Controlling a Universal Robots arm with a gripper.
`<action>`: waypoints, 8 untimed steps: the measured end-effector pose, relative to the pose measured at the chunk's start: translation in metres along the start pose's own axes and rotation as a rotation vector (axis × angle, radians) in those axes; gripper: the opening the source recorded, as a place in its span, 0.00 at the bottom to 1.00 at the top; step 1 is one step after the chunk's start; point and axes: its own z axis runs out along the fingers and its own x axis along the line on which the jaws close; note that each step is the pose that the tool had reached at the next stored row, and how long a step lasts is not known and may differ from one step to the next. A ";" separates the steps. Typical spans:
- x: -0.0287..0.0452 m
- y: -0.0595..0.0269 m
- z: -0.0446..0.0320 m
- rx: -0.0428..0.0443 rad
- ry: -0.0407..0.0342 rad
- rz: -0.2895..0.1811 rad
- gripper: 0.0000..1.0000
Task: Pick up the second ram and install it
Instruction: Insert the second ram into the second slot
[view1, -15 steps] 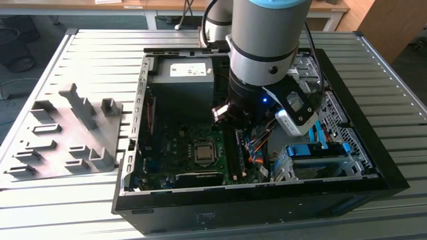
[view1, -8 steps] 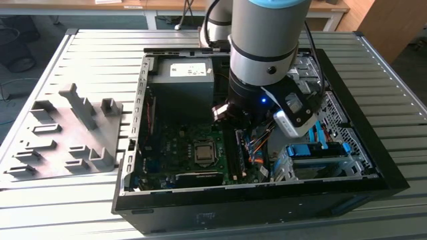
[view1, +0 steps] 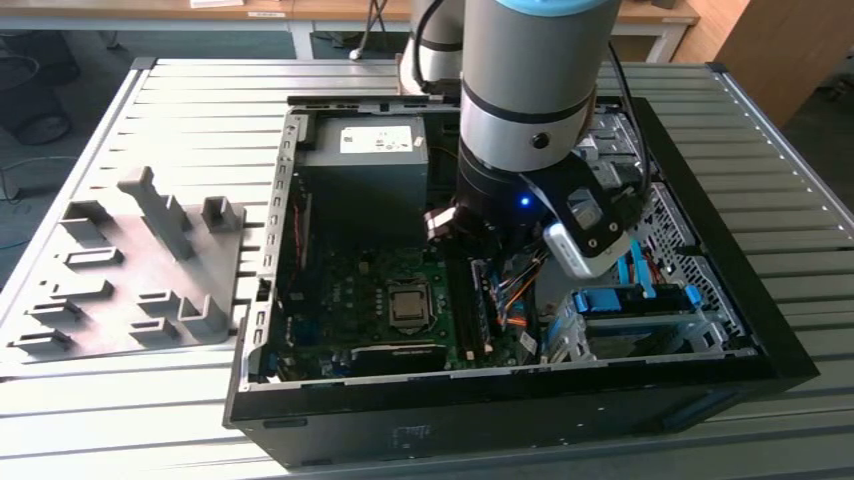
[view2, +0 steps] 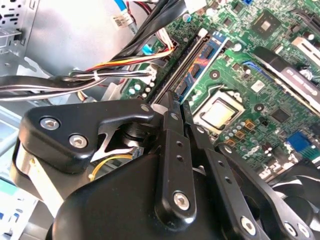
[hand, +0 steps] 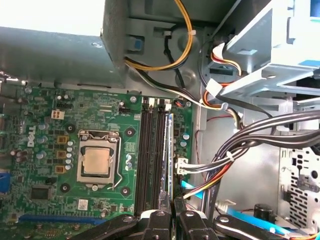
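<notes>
The second ram (hand: 170, 150) is a thin dark stick with blue labels (view2: 202, 62). It stands on edge in a memory slot of the green motherboard (hand: 45, 100), beside the processor socket. In both wrist views my gripper (hand: 172, 215) (view2: 177, 100) sits at one end of the stick. Its black fingers (view2: 170, 150) are drawn together, and the stick's end runs in between them. In the exterior view the gripper (view1: 467, 235) is low inside the open computer case (view1: 534, 400), over the ram (view1: 478, 300).
Two dark slots (hand: 150, 150) lie next to the stick. Cable bundles (hand: 250, 145) hang close to the slots. The power supply (view1: 367, 150) and the blue drive cage (view1: 641, 310) flank the arm. A grey tray (view1: 120, 270) with uprights lies outside the case at the exterior view's left.
</notes>
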 end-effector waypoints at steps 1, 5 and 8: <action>0.0000 0.0000 0.0000 0.0005 -0.0003 0.006 0.14; 0.0000 0.0000 0.0001 0.0009 -0.0005 0.010 0.14; -0.0003 0.0000 0.0001 0.0062 0.0335 0.014 0.14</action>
